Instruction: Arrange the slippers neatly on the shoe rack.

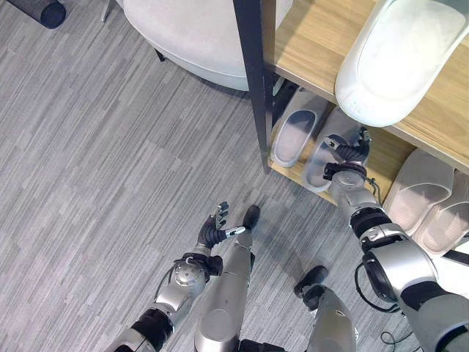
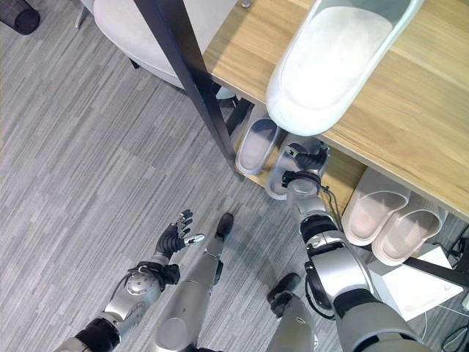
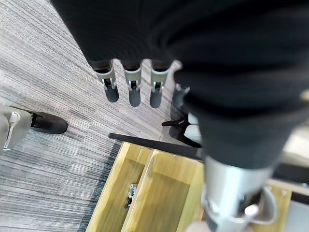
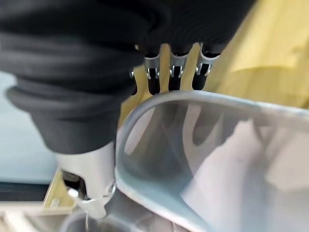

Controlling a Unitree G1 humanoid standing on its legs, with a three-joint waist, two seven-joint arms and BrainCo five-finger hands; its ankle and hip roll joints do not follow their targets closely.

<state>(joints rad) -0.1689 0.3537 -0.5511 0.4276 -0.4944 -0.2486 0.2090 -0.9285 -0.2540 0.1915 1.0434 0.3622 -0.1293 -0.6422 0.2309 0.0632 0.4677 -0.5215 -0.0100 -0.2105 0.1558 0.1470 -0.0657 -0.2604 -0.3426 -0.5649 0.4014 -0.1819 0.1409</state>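
Two grey slippers lie side by side on the low shelf of the wooden shoe rack (image 1: 315,37). One grey slipper (image 1: 295,128) rests by the black post. My right hand (image 1: 350,155) sits at the other grey slipper (image 1: 321,158). In the right wrist view its rim (image 4: 193,145) runs between the fingers (image 4: 175,72) and the thumb, which are spread open. A white slipper (image 1: 399,59) lies on the top shelf. My left hand (image 1: 218,229) hovers over the floor with straight fingers (image 3: 133,84), holding nothing.
A beige pair of slippers (image 1: 421,189) sits to the right on the low level. The rack's black post (image 1: 256,73) stands at its left corner. A white round seat (image 1: 194,37) is behind it, with grey floor (image 1: 110,183) to the left. A white box (image 2: 418,282) lies at the right.
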